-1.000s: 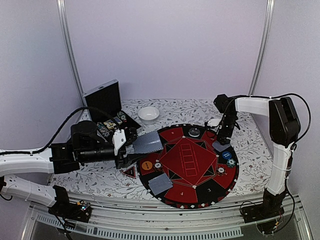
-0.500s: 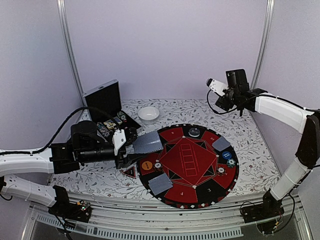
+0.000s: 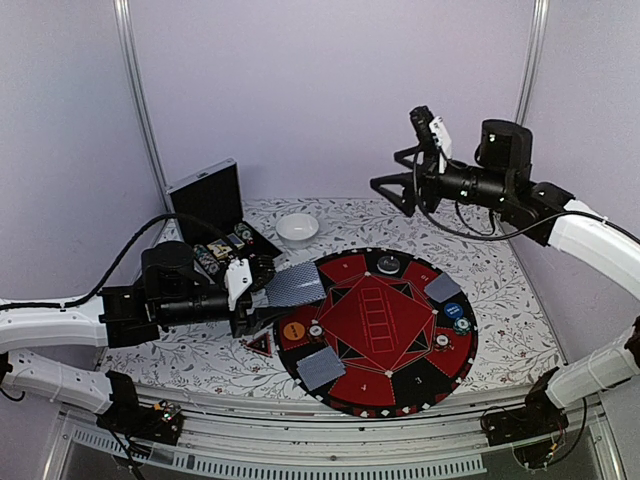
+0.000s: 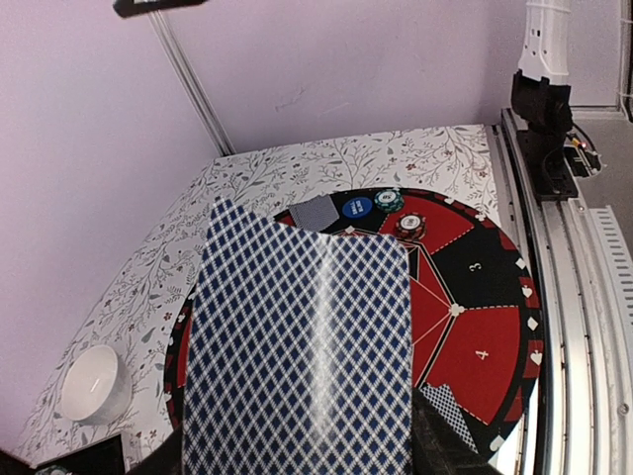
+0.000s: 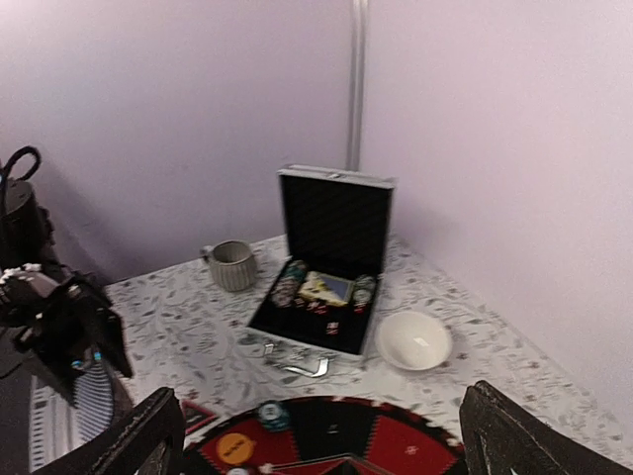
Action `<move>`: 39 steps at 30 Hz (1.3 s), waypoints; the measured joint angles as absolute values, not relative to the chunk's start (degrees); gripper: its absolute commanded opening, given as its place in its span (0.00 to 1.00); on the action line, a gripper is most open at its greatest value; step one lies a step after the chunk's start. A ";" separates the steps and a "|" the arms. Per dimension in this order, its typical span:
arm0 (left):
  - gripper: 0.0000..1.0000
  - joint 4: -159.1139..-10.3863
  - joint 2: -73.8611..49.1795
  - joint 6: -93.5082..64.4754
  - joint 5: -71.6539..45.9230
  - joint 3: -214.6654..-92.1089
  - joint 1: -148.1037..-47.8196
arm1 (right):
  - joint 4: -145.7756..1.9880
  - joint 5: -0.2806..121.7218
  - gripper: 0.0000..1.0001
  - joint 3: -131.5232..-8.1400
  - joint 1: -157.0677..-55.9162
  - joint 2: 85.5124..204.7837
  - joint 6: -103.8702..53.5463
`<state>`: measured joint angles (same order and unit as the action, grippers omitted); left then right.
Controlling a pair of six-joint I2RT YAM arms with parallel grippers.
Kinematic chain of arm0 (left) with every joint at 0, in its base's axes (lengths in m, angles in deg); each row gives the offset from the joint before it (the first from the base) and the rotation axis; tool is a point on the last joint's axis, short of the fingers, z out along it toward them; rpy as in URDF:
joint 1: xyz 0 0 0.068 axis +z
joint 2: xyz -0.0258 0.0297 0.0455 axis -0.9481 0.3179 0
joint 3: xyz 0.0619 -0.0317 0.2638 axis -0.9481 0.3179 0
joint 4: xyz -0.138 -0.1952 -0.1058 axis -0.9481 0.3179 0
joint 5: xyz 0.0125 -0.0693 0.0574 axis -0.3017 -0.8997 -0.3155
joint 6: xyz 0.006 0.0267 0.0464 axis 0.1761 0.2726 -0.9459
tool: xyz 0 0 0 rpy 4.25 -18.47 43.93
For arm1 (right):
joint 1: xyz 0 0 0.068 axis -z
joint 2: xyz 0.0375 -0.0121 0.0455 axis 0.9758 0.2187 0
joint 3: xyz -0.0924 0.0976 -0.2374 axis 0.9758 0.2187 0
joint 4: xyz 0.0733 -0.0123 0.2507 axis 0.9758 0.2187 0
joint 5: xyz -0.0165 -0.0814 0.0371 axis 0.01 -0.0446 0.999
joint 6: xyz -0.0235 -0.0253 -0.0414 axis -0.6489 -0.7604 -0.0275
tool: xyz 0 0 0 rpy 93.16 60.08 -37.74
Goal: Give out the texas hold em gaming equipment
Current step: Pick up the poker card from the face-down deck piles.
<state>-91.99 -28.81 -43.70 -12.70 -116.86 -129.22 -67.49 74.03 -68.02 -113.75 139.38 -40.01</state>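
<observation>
The left gripper (image 3: 262, 291) is coming in low from the left side of the desk (image 3: 500, 290), its jaws clamping a stack of playing cards (image 3: 296, 286) by one end; the stack is showing its blue diamond-patterned back and is hanging over the far-left rim of the round red-and-black mat (image 3: 375, 322); in the left wrist view it is filling most of the foreground. The right gripper (image 3: 392, 175) is hanging high above the far side of the desk, its jaws standing wide apart and gripping nothing.

On the mat, a face-down card pile (image 3: 320, 368) is lying in the near-left segment; a second card pile (image 3: 443, 288) is lying at the far right, with the blue button disc (image 3: 453, 310) just beside it; the orange button disc (image 3: 293, 330) is sitting at the left edge. Small stacks of poker chips are sitting around the ring: a far stack (image 3: 388, 265), a left stack (image 3: 315, 329) beside the orange disc, and two right stacks (image 3: 441, 341).

The open silver case (image 3: 215, 205) is standing at the far left, a white bowl (image 3: 297, 228) just beside it; a mug (image 5: 233, 264) is standing on the near side of the case.
</observation>
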 measured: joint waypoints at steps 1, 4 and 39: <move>0.53 -91.99 -28.81 -43.70 -12.64 -116.86 -129.22 | -67.93 75.73 0.99 -66.90 -115.52 139.94 -38.13; 0.53 -91.99 -28.81 -43.70 -12.53 -116.86 -129.24 | -67.82 79.03 0.99 -64.24 -122.64 143.13 -33.23; 0.53 -91.29 -28.88 -43.94 -11.35 -116.86 -129.33 | -65.35 74.44 0.73 -66.49 -132.76 156.05 -22.35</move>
<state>-91.29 -28.88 -43.94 -11.35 -116.86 -129.33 -65.35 74.44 -66.49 -132.76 156.05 -22.35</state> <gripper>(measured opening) 0.532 0.831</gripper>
